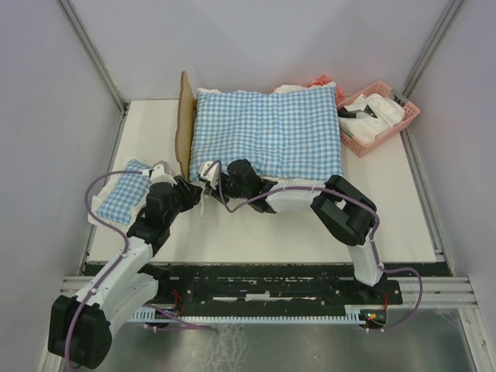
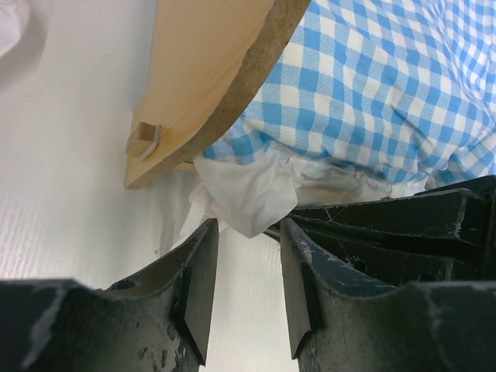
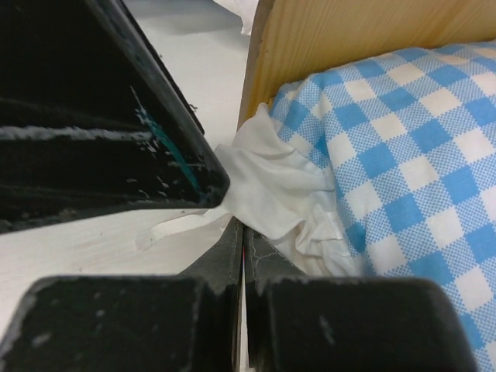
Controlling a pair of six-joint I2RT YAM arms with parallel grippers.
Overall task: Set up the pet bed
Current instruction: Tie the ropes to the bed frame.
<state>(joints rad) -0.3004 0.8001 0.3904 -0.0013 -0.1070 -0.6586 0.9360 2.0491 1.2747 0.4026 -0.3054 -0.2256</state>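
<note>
Nearest you, your left gripper [image 2: 248,231] stands half open and empty at the pet bed's [image 1: 184,116] near headboard corner. Your right gripper [image 3: 242,229], shut, meets the white frill [image 3: 271,186] there, probably to tuck it in. Beyond, the checked cushion [image 1: 267,132] covers the bed.

A large blue-and-white checked cushion [image 1: 267,136] with a white frill [image 2: 256,194] lies across the far middle of the white table [image 1: 310,232]. A smaller pillow of the same check [image 1: 122,195] lies at the table's left edge. A pink plastic basket [image 1: 390,135] sits askew at the far right corner with white folded cloths [image 1: 381,108] inside it, and a bit of coral-coloured material [image 1: 320,80], too hidden to identify, shows at the far edge just behind the cushion's far right corner.
</note>
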